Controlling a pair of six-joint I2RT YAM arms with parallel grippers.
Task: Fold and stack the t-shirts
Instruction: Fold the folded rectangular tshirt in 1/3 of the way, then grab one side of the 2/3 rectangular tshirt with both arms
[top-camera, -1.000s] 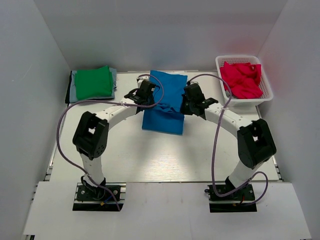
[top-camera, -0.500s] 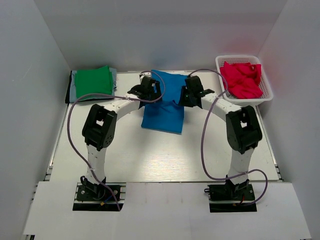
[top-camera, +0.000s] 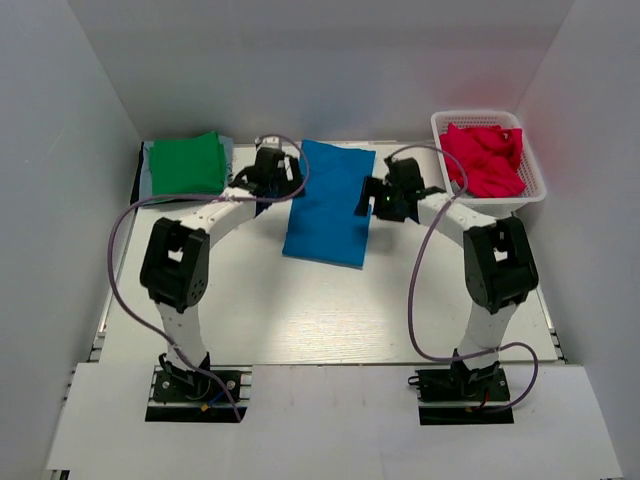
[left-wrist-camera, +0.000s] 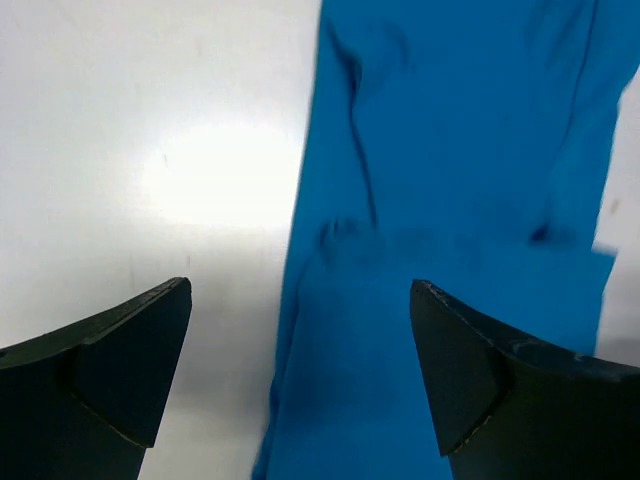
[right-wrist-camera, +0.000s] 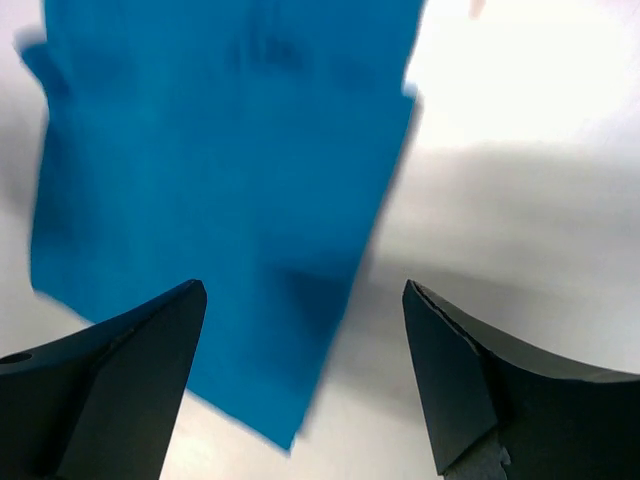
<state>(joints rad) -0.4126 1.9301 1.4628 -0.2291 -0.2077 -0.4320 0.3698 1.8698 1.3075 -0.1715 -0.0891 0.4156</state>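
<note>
Top external is showing us the blue t-shirt (top-camera: 328, 205) lying folded on the worktop (top-camera: 300, 300); our left claw (left-wrist-camera: 300, 340) and right claw (right-wrist-camera: 300, 340) are hanging spread apart over its edges, seemingly not touching it.

bright blue flat-folded cloth t-shirt (top-camera: 328, 203): totally plain, no print
green folded cloth t-shirt (top-camera: 187, 164), left of the blue one: solid green
grey cloth layer (top-camera: 148, 176) under the green: pale grey, plain
crimson-pink crumpled cloth shirts (top-camera: 485, 160), right of the blue one: one flat colour
white plastic mesh basket (top-camera: 440, 140): white, grid pattern
</note>
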